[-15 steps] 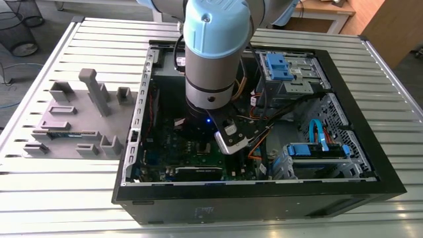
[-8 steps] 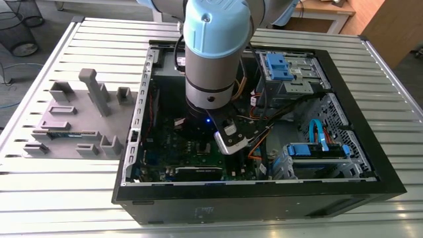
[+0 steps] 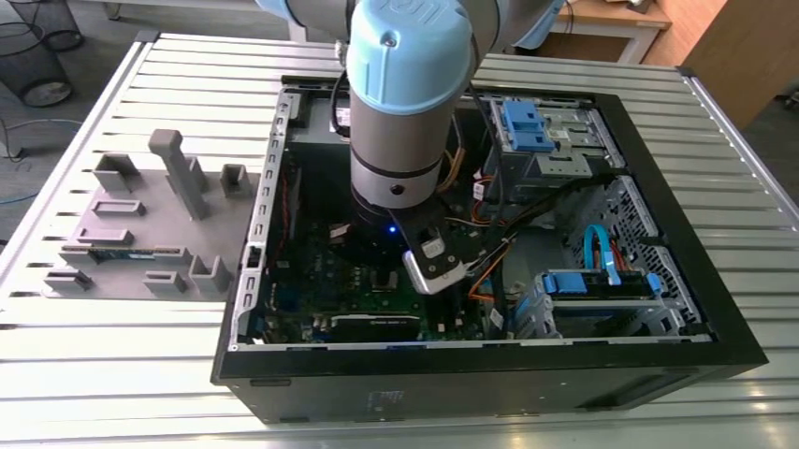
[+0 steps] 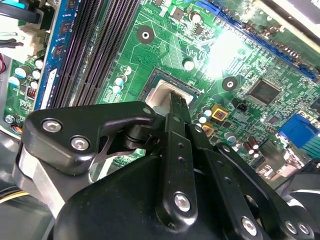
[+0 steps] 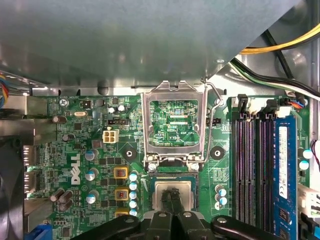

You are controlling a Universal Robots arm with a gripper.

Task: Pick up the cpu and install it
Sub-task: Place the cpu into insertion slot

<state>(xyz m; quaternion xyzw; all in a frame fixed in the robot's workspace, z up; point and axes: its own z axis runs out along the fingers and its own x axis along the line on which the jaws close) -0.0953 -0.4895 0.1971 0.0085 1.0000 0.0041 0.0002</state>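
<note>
1. One slatted metal table (image 3: 125,374); everything sits on it.
2. One open PC case (image 3: 500,383) lying on its side, interior facing up. Two blue plastic drive brackets (image 3: 525,126) inside, on the exterior view's right.
3. One arm (image 3: 399,103) coming straight down into the case, roughly mid-case.
4. One grey fixture tray (image 3: 150,210) on the table, just beside the case on the exterior view's left. It has several upright posts.
5. One green motherboard (image 5: 80,150) on the case floor, directly under the wrist.
6. One blue memory stick (image 5: 282,165) with a white label, seated upright in a slot. Dark slots run parallel between it and the socket; I can't settle their count.
7. One metal load plate (image 5: 175,90), hinged open and standing clear of the socket (image 5: 172,176). One wire lever (image 5: 214,97) runs along its side.
8. Three gold-topped square parts (image 5: 120,172) in a column near the socket.
9. One gripper (image 5: 172,196), black. The two fingers (image 5: 167,202) are pressed together with only a hairline seam between them, pinching nothing. The tips are over the middle of the chip's top; I can't tell if they touch it.
10. One cpu (image 5: 162,187), silver top up, lying flat inside the socket frame under the fingertips. Both wrist views show it square to the frame, with part of its near edge hidden by the fingers.
</note>
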